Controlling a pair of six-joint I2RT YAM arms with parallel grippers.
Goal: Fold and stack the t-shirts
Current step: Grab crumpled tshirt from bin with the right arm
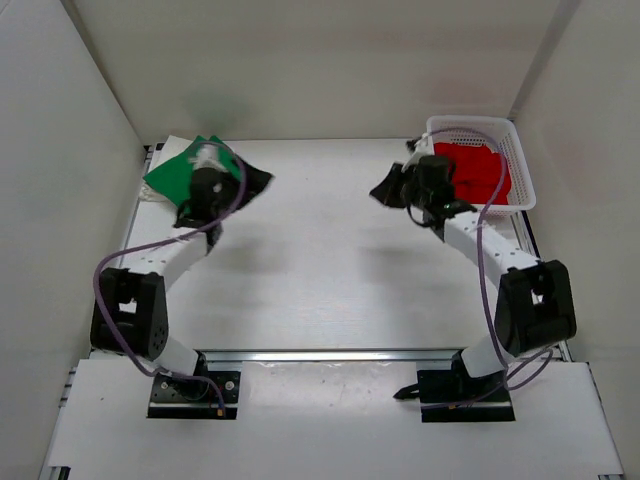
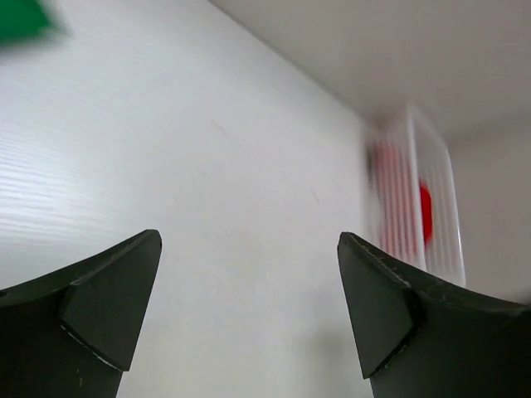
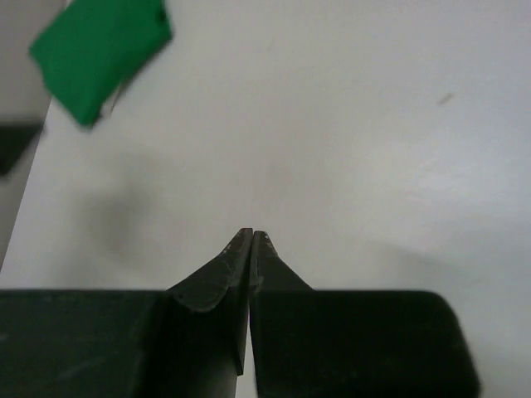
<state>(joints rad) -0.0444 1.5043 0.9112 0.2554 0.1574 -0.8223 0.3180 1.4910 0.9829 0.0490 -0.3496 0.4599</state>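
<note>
The left claw point(image 2: 249, 240) stood wide, its two dark fingers point(image 2: 108, 290) far apart with only bare worktop point(image 1: 320, 260) showing between them. The right claw point(image 3: 251, 235) was pinched fully together, tip against tip, and gripped nothing.

The worktop under both was white, with a faint straight grain and a few small scuffs. A metal rail point(image 1: 330, 355) ran along its near edge, just beyond the arm bases.

The green shirt point(image 1: 172, 172) lay at the far left corner, just behind and left of the left claw, with that arm's wrist covering part of it. It was folded flat into a skewed four-sided patch, one corner pointing at the back wall. With the arm over it, its long axis could not be told. From the right claw it lay well apart, ahead and to the left across open worktop.

The red shirt point(image 1: 478, 170) sat bunched inside a white mesh basket point(image 1: 470, 124) just behind the right claw, at the far right corner. It was crumpled and pointed no clear way. From the left claw the basket stood well apart, ahead and right of the open fingers, with red showing through the mesh.

Plain white walls point(image 1: 300, 60) closed in the left, back and right sides.
</note>
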